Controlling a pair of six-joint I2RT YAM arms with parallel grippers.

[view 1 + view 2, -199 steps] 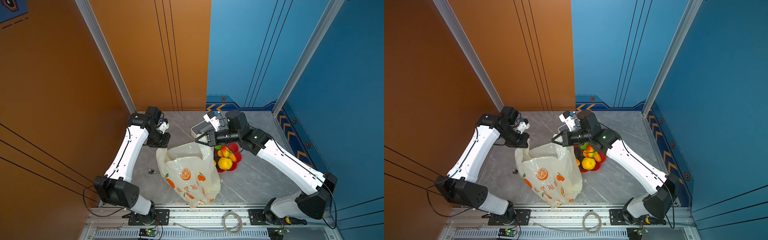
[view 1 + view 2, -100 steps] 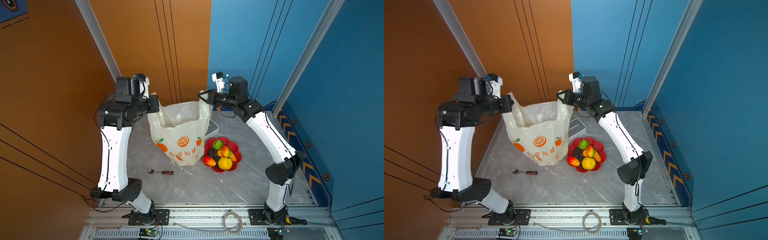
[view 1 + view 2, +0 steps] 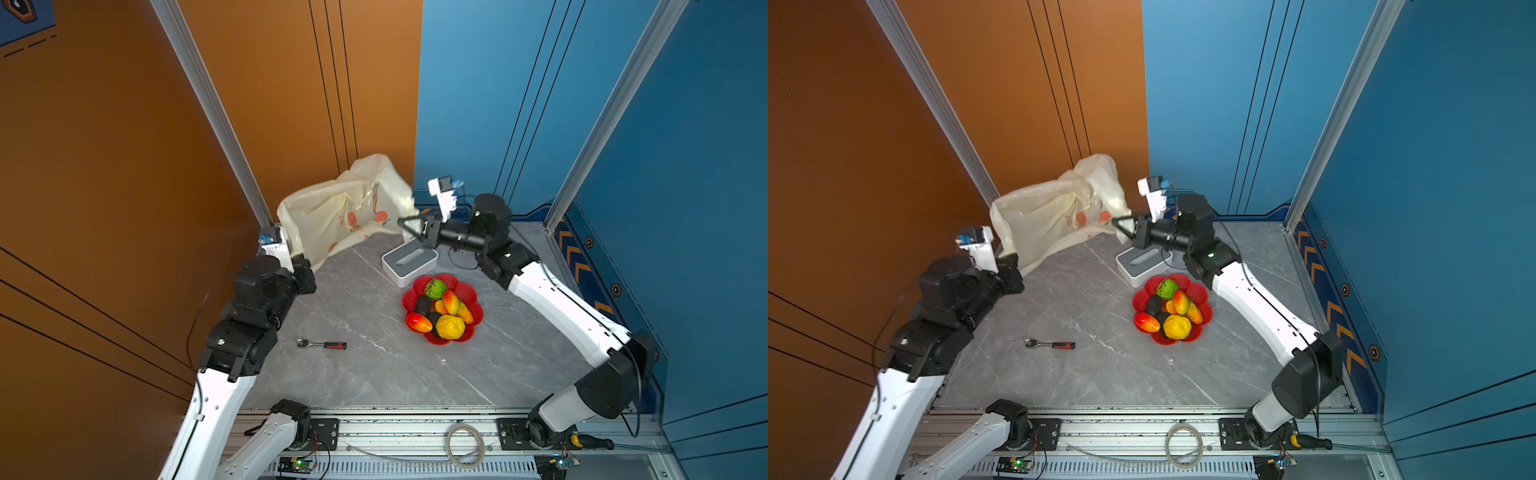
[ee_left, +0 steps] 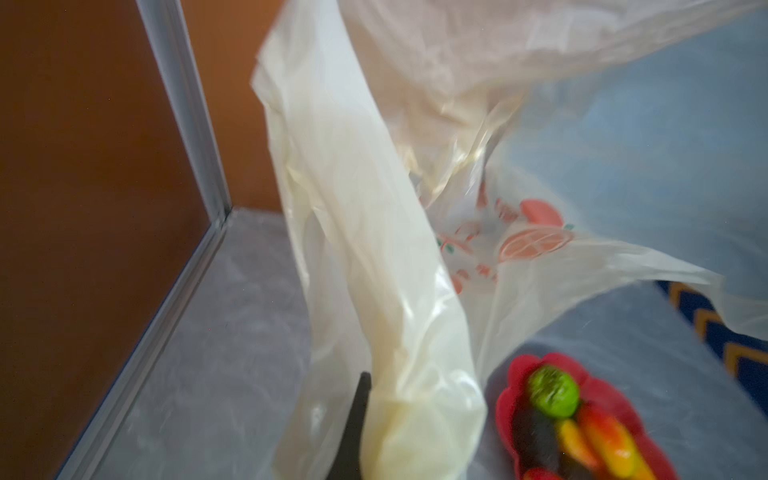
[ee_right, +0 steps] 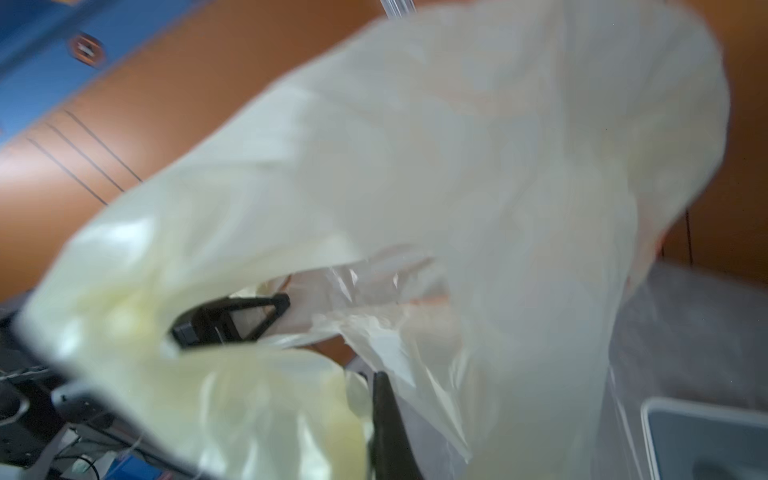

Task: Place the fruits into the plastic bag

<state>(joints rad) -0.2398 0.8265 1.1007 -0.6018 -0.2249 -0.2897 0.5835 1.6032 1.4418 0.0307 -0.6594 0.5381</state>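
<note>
Jaws: left gripper (image 3: 298, 253) and right gripper (image 3: 402, 223) both clenched on edges of the plastic bag (image 3: 340, 208), which billows at upper centre before the back walls. Both arms are lower than half a second ago. The fruits (image 3: 440, 309) sit in the red dish (image 3: 468, 293) right of centre, with open tabletop (image 3: 353, 299) between dish and left gripper.

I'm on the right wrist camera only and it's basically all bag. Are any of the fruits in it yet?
Observer: None shows inside. The fruits are piled in the red dish.
Operator: Where's the dish from the bag?
Observer: The plastic bag is spread at the back corner, the dish sits nearer the front, and the white box lies between them.
Operator: Anything else lying around?
Observer: A red-handled ratchet lies left of the dish in both top views, well apart from it.
</note>
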